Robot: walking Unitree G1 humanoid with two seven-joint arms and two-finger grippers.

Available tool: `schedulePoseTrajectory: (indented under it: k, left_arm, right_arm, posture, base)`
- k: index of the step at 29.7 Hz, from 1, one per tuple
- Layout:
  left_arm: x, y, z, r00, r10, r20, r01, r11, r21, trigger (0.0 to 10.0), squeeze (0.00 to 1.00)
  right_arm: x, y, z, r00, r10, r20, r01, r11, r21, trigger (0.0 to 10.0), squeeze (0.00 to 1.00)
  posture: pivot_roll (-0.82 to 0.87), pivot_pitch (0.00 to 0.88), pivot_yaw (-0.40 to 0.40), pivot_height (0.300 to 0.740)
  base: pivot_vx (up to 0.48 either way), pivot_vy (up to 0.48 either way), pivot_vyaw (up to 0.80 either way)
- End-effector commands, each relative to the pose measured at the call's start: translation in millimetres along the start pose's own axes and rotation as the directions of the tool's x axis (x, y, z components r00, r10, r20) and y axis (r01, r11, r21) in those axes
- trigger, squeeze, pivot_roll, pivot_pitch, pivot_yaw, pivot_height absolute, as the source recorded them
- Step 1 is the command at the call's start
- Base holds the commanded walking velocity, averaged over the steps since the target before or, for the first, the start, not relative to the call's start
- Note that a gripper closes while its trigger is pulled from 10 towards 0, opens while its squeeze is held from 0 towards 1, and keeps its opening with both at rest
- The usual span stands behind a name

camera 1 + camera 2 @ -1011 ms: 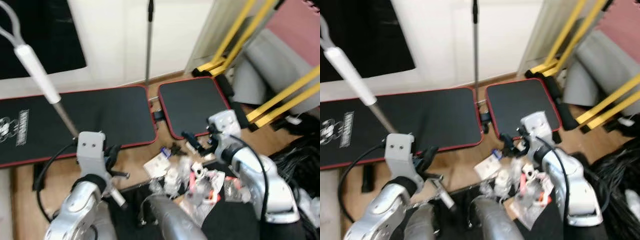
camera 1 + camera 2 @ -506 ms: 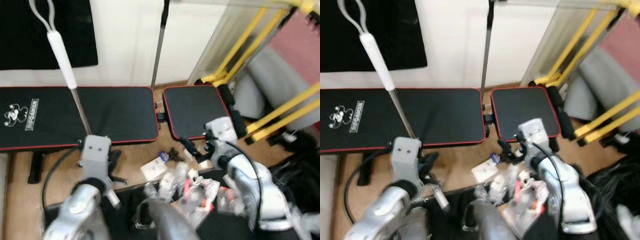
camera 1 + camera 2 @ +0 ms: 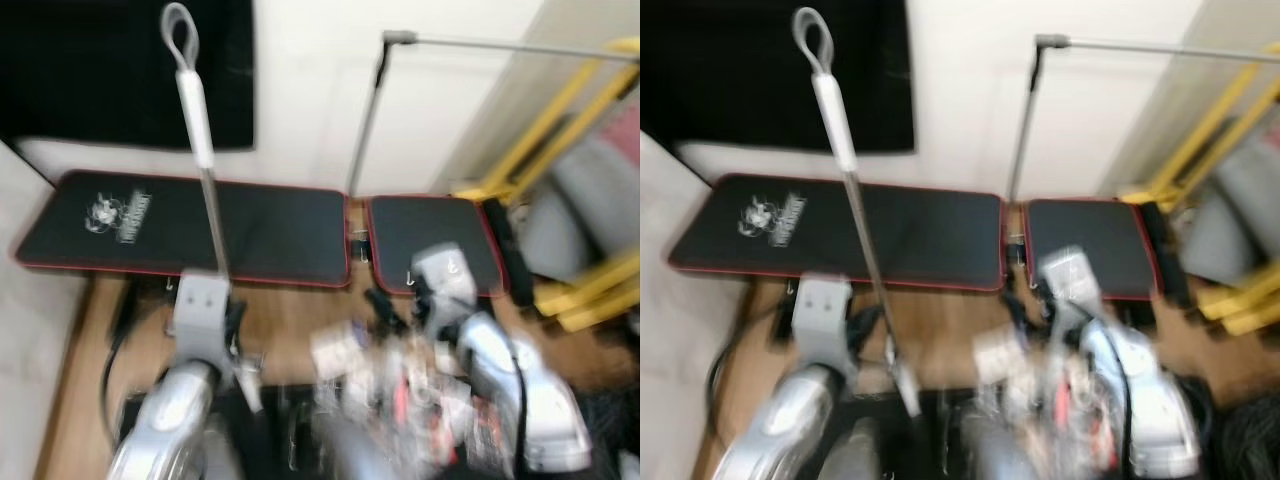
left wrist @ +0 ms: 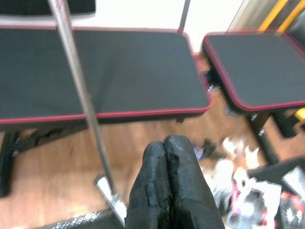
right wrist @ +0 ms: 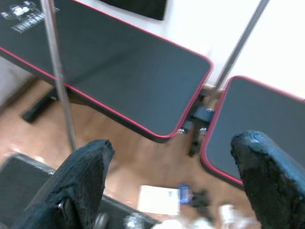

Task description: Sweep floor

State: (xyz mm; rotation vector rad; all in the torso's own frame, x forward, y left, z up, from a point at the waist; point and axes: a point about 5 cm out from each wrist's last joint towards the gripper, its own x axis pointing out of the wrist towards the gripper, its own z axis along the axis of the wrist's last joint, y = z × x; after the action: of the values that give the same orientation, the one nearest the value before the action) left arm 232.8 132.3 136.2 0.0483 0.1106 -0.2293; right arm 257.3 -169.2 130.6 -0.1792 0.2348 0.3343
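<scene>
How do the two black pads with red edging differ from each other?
The long black pad with red edging stretches far wider than the short black pad with red edging. The long one carries a white printed logo; the short one is plain. Both lie flat, end to end, above the wooden floor.

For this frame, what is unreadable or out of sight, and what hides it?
- Litter on the floor: motion blur in both eye views, so single items cannot be named.
- Broom handle: its lower end leaves the left wrist view at the bottom edge; no brush head visible.
- Logo on the black bench pad: too blurred to read.
- Left gripper: fingers pressed shut, away from the handle.
</scene>
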Motion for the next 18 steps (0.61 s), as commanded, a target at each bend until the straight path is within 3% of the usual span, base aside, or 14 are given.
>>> schedulePoseTrajectory:
  k: [1, 7, 15, 18]
  left_arm:
    - [-3.6, -1.8, -10.8, 0.999, -0.016, -0.044, 0.016, 1.000, -0.011, 10.0, 0.00]
    - [1.2, -8.0, -9.5, 0.999, -0.041, -0.028, 0.040, 0.998, -0.045, 10.0, 0.00]
    - [4.9, -10.1, -8.3, 0.999, -0.029, -0.014, 0.028, 0.996, -0.081, 10.0, 0.00]
    - [5.6, -9.5, -8.4, 1.000, -0.019, -0.011, 0.018, 0.996, -0.082, 10.0, 0.00]
  right_arm:
    - [3.1, 1.2, 0.9, 1.000, 0.003, 0.002, -0.003, 1.000, 0.001, 10.0, 0.00]
    - [3.5, -0.7, 0.3, 1.000, -0.002, 0.003, 0.002, 1.000, -0.003, 10.0, 0.00]
    - [1.5, -6.1, 0.0, 1.000, -0.013, 0.000, 0.013, 1.000, -0.019, 10.0, 0.00]
    - [1.5, -6.6, -0.1, 1.000, -0.014, -0.001, 0.014, 1.000, -0.019, 10.0, 0.00]
  posture:
    - [-0.01, 0.175, -0.226, 0.740]
    - [-0.02, 0.166, -0.233, 0.740]
    - [-0.03, 0.156, -0.247, 0.740]
    - [-0.03, 0.156, -0.248, 0.740]
  base:
    - [0.000, 0.000, 0.00]
    - [0.000, 0.000, 0.00]
    - [0.366, 0.000, 0.00]
    - [0.000, 0.000, 0.00]
